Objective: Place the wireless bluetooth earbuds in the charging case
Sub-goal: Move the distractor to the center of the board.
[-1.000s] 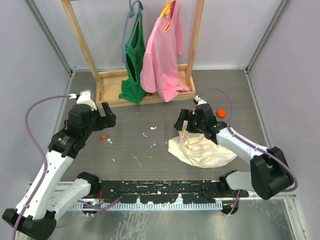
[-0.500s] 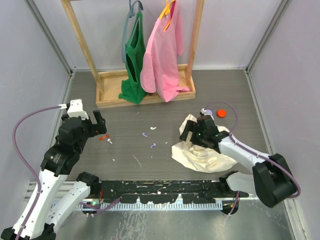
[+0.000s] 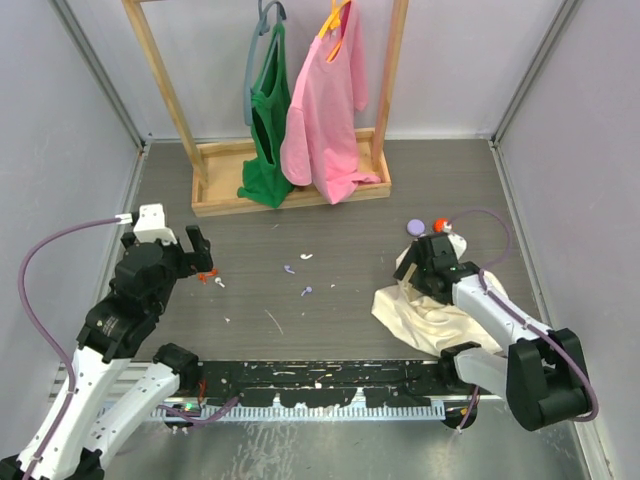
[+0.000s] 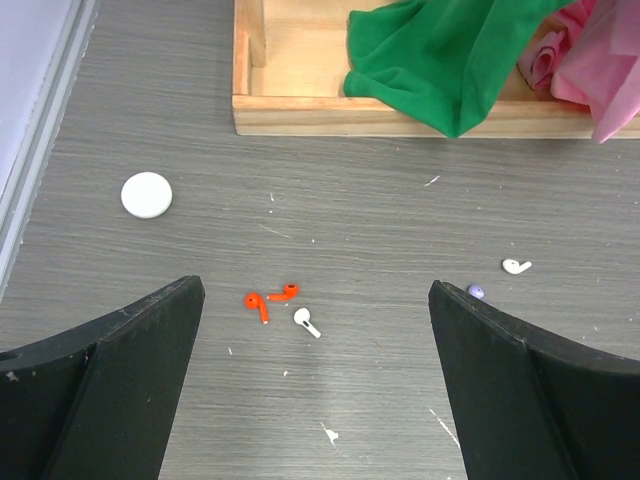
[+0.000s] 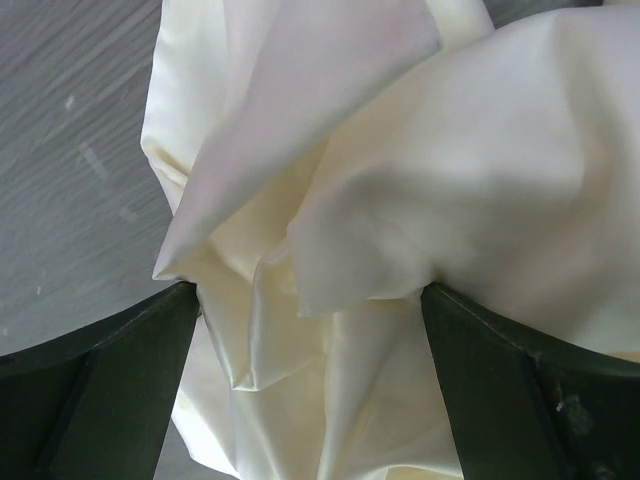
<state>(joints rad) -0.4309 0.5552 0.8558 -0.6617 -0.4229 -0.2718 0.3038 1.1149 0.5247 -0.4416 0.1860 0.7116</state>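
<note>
Two tiny lavender earbuds (image 3: 289,269) (image 3: 307,292) lie apart on the grey table centre. One earbud (image 4: 476,291) shows in the left wrist view, just beside my right-hand finger. The round lavender charging case (image 3: 415,228) sits at the right, next to an orange disc (image 3: 438,224). My left gripper (image 3: 203,255) (image 4: 315,295) hangs open above the table at the left, with nothing in it. My right gripper (image 3: 418,272) (image 5: 310,295) is open, with bunched cream cloth (image 5: 350,200) (image 3: 425,315) filling the space between its fingers.
Two orange earbuds (image 4: 257,303) (image 4: 285,292) and a white one (image 4: 305,320) lie under my left gripper. Another white earbud (image 4: 516,266) and a white disc (image 4: 146,194) lie further off. A wooden rack base (image 3: 215,185) with hanging green and pink garments stands at the back.
My right gripper has moved right and nearer with the cream cloth, uncovering the lavender case. My left arm has drawn back to the left.
</note>
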